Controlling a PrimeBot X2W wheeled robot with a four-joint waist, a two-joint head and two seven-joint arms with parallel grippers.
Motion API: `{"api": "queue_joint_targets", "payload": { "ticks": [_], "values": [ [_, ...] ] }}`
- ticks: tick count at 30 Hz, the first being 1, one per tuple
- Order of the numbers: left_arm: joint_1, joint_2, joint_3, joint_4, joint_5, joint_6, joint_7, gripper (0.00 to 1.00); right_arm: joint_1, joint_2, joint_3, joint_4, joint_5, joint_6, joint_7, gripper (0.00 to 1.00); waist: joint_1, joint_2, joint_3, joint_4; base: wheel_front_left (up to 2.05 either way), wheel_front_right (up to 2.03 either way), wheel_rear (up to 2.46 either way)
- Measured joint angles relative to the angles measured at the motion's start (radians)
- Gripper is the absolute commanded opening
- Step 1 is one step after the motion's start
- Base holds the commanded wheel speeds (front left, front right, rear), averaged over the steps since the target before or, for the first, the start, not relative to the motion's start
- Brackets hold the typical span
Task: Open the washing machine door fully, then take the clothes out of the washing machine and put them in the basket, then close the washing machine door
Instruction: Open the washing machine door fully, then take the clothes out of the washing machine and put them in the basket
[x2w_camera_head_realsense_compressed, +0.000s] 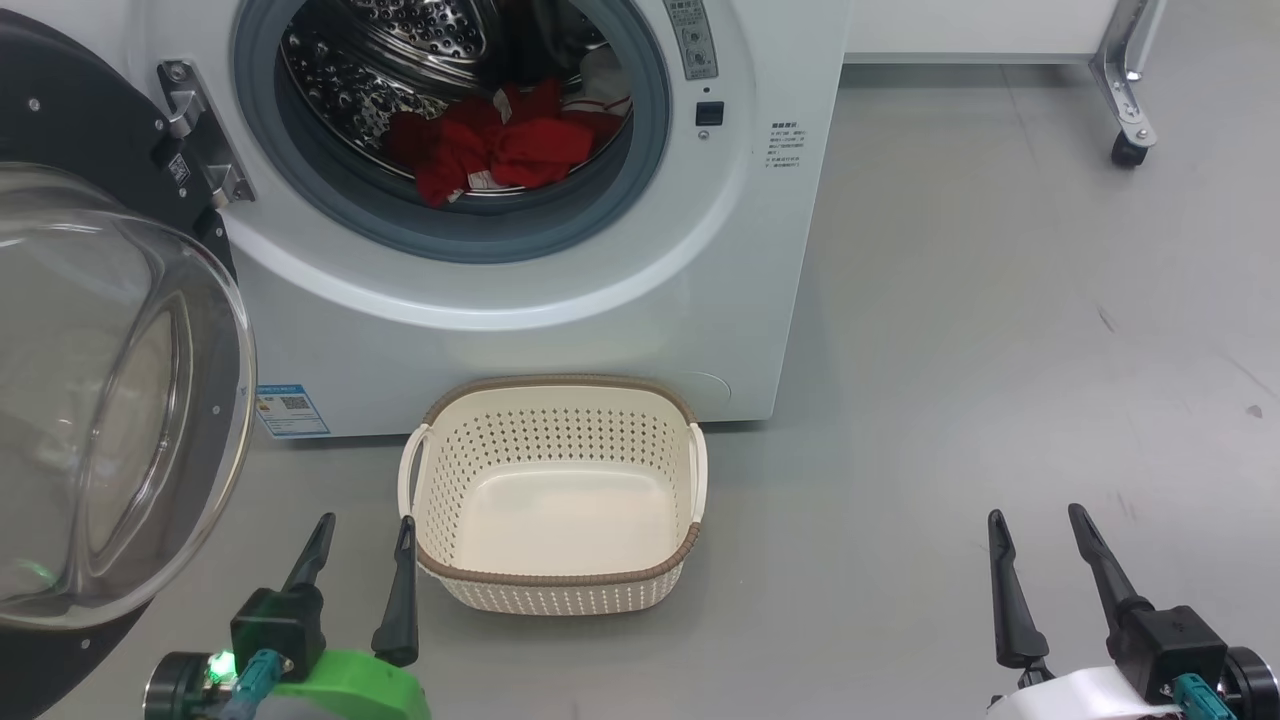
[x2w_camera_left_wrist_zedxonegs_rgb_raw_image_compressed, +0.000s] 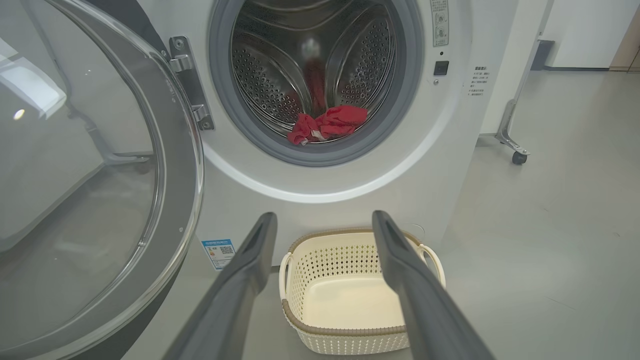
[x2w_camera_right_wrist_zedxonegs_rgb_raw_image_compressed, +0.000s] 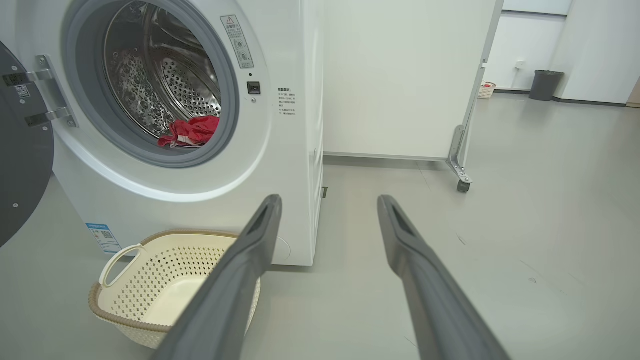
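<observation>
Clothes (x2w_camera_head_realsense_compressed: 500, 145) of bright red with white trim lie in a crumpled heap at the bottom front of the steel drum, just behind the grey rubber seal of the washing machine (x2w_camera_head_realsense_compressed: 640, 300). The washing machine door (x2w_camera_head_realsense_compressed: 110, 400), a black ring around a bulging clear glass bowl, is swung wide on its hinge at the washer's left. The basket (x2w_camera_head_realsense_compressed: 560, 384), cream with perforated sides, a brown rim and 2 white handles, sits on the grey floor (x2w_camera_head_realsense_compressed: 950, 350), its back rim close against the washer's front below the drum opening. The left tool (x2w_camera_head_realsense_compressed: 365, 522) hangs low just beside the basket's left handle, its 2 dark fingers spread wide with nothing between them. The right tool (x2w_camera_head_realsense_compressed: 1035, 512) is well apart to the right over the floor, fingers pointing toward the washer, likewise spread and holding nothing.
</observation>
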Motion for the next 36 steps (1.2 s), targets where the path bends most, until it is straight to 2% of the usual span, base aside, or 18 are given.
{"api": "queue_joint_targets", "payload": {
  "ticks": [36],
  "values": [
    [0.020, 0.005, -0.015, -0.072, 0.017, 0.017, 0.038, 1.00, 0.017, 0.002, -0.004, -0.033, 0.003, -0.015, 0.000, 1.00, 0.0000, 0.0000, -0.016, -0.026, 0.03, -0.03, 0.00]
  ]
}}
